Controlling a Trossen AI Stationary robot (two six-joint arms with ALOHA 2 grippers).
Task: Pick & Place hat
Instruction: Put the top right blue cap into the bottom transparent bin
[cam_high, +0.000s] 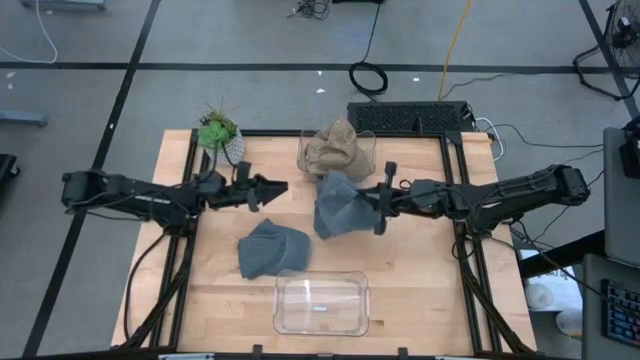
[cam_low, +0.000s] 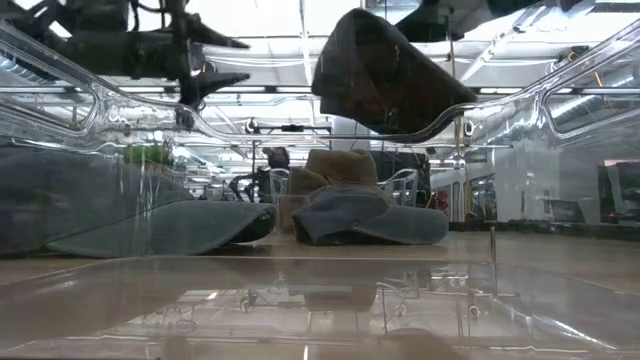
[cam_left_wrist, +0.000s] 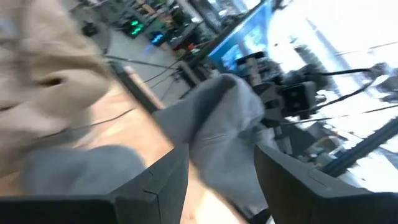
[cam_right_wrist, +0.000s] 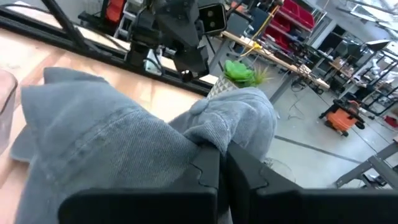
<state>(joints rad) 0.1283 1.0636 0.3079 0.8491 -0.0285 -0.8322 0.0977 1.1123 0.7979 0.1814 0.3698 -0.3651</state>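
Note:
My right gripper (cam_high: 378, 207) is shut on a grey-blue denim hat (cam_high: 336, 205), held above the table's middle; the low view shows it high up (cam_low: 385, 80). My left gripper (cam_high: 278, 187) hovers open just left of that hat, pointing at it, and its wrist view shows the hat (cam_left_wrist: 224, 118) beyond the open fingers (cam_left_wrist: 165, 183). Another grey hat (cam_high: 272, 248) lies flat on the table nearer the front. A tan hat (cam_high: 335, 148) sits in a clear container at the far edge. My right gripper pinches a bunched fold of the hat's cloth (cam_right_wrist: 208, 134) between its two fingers (cam_right_wrist: 208, 171), at the hat's right side. The fingers come in level from the table's right. The hat is lifted clear of the table, and its brim spreads toward the left gripper.
A clear plastic bin (cam_high: 320, 302) stands at the table's near edge. A small green plant (cam_high: 220, 130) sits at the far left corner. In the low view a further grey hat (cam_low: 370, 215) lies in front of the tan one. A keyboard (cam_high: 408, 118) lies beyond the right edge.

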